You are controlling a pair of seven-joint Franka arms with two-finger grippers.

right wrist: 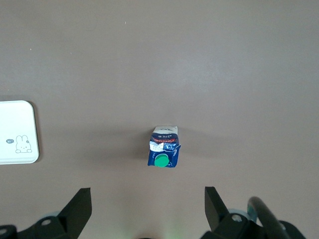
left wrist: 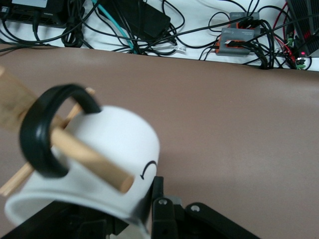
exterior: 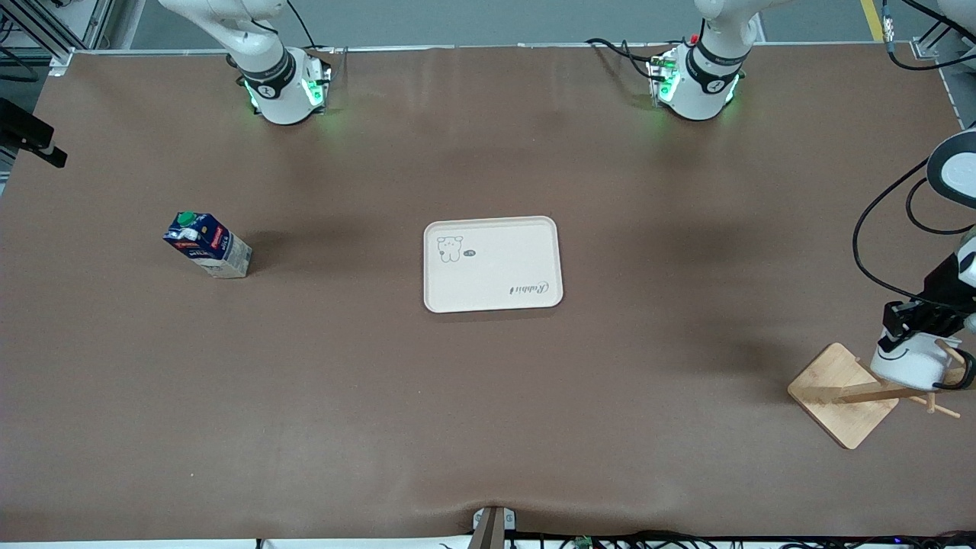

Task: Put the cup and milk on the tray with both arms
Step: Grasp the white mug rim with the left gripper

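The white cup (exterior: 911, 358) with a black handle (left wrist: 42, 132) hangs on a wooden peg (left wrist: 89, 159) of the rack at the left arm's end of the table. My left gripper (exterior: 907, 324) is shut on the cup's rim (left wrist: 107, 219), with one finger (left wrist: 158, 196) against the outside wall. The dark-blue milk carton (exterior: 207, 245) with a green cap stands upright toward the right arm's end. My right gripper (right wrist: 148, 209) is open and empty, high over the table beside the milk (right wrist: 163, 152); part of it shows at the left edge of the front view. The cream tray (exterior: 492, 263) lies mid-table, and one end of it shows in the right wrist view (right wrist: 17, 132).
The rack's square wooden base (exterior: 842, 394) sits near the table's edge at the left arm's end. Cables and boxes (left wrist: 239, 37) lie past the table edge.
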